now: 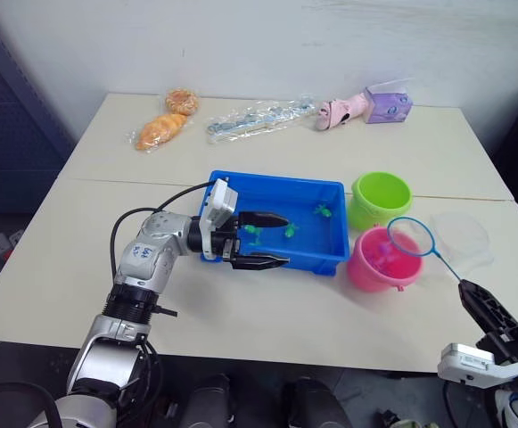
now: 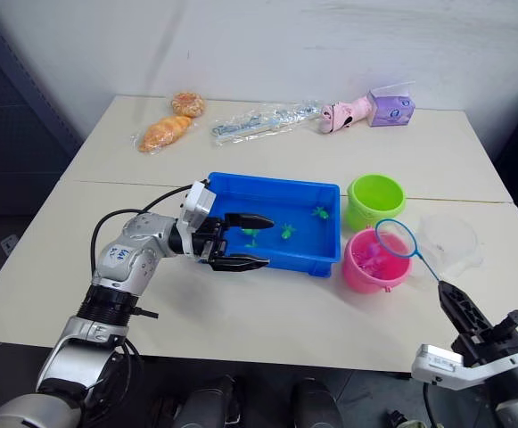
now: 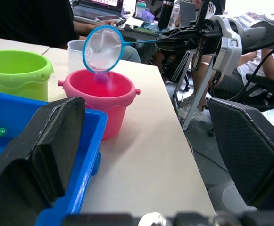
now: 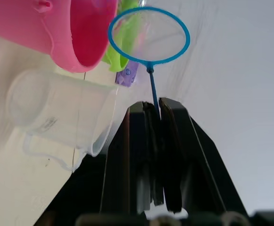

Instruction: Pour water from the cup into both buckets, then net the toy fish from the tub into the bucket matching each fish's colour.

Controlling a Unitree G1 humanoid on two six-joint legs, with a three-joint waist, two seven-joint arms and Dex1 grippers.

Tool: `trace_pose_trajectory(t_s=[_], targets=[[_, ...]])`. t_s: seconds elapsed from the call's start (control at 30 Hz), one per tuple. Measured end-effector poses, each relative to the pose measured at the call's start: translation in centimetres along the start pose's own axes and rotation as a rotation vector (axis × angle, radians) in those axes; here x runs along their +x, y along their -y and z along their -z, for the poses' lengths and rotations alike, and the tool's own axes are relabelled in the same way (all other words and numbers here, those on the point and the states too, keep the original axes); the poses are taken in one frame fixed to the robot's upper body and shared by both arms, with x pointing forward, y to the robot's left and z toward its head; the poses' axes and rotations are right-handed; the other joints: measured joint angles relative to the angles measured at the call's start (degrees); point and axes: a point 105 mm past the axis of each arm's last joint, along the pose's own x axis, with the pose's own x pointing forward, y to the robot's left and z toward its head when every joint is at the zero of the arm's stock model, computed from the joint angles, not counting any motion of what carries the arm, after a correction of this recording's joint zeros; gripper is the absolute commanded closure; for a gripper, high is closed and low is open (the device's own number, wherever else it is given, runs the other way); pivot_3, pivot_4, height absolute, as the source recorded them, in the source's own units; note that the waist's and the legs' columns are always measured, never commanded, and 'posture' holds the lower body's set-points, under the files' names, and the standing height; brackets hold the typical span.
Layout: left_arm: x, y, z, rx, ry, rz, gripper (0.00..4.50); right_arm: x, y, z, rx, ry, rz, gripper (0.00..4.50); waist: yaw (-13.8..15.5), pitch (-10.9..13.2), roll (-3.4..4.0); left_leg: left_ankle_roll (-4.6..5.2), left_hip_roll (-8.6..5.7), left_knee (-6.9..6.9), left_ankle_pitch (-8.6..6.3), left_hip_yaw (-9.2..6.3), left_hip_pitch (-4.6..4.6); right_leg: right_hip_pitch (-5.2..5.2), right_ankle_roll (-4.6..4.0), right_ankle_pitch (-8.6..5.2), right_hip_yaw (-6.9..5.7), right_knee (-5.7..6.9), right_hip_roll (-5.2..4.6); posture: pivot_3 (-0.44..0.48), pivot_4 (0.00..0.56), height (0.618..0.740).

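Right jaws (image 4: 158, 110) pressed together on the net (image 4: 149, 35) handle, hoop held out ahead, over the pink bucket (image 1: 382, 259). Green bucket (image 1: 381, 198) just beyond the pink one; cup (image 1: 462, 237) on the worktop (image 1: 267, 312) beside the net handle. Left jaws (image 1: 264, 239) spread wide, one finger over the tub (image 1: 330, 192) edge, the other outside its near wall. Green fish (image 1: 322, 211) ahead of those jaws in the tub; possibly three, hard to count.
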Motion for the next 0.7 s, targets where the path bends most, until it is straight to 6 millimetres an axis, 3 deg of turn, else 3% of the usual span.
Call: trace_pose_trajectory(t_s=[0.1, 0.27, 0.5, 0.6, 0.7], targets=[[0.1, 0.0, 0.0, 0.000, -0.002, 0.003, 0.05, 0.0, -0.3, -0.4, 0.003, 0.020, -0.018, 4.50, -0.01, 0.00, 0.00, 0.00, 0.01, -0.02, 0.00, 0.00, 0.01, -0.01, 0.00, 0.00, 0.00, 0.00, 0.01, 0.000, 0.150, 0.740], [0.1, 0.0, -0.1, 0.005, -0.003, 0.000, 0.05, -0.2, 0.5, 0.9, 0.029, -0.048, 0.029, 4.50, -0.03, 0.00, 0.00, -0.01, 0.02, -0.01, 0.00, 0.00, 0.01, 0.00, 0.00, 0.00, 0.00, 0.00, 0.00, 0.000, 0.150, 0.740], [-1.5, -0.4, -0.3, 0.016, -0.029, -0.050, 0.05, 0.9, 4.3, 0.1, 0.383, 0.036, 0.107, 4.50, -0.37, 0.00, 0.01, 0.01, 0.09, -0.02, 0.00, 0.01, 0.09, 0.09, 0.00, 0.00, 0.00, -0.02, 0.03, 0.000, 0.150, 0.740], [-3.9, -1.3, -0.4, 0.009, -0.048, -0.128, 0.05, 3.3, 6.5, -2.1, 0.780, 0.163, 0.094, 4.50, -0.85, 0.01, 0.00, 0.02, 0.18, -0.05, -0.01, -0.01, 0.27, 0.24, -0.01, 0.00, -0.01, -0.01, 0.06, 0.000, 0.150, 0.740], [-5.7, -1.9, 0.0, -0.004, -0.076, -0.187, 0.05, 5.4, 7.3, -4.6, 1.155, 0.279, 0.010, 4.50, -0.64, 0.01, -0.01, 0.06, 0.17, -0.06, -0.04, -0.06, 0.27, 0.22, -0.03, 0.00, -0.03, 0.00, 0.02, 0.000, 0.150, 0.740]])
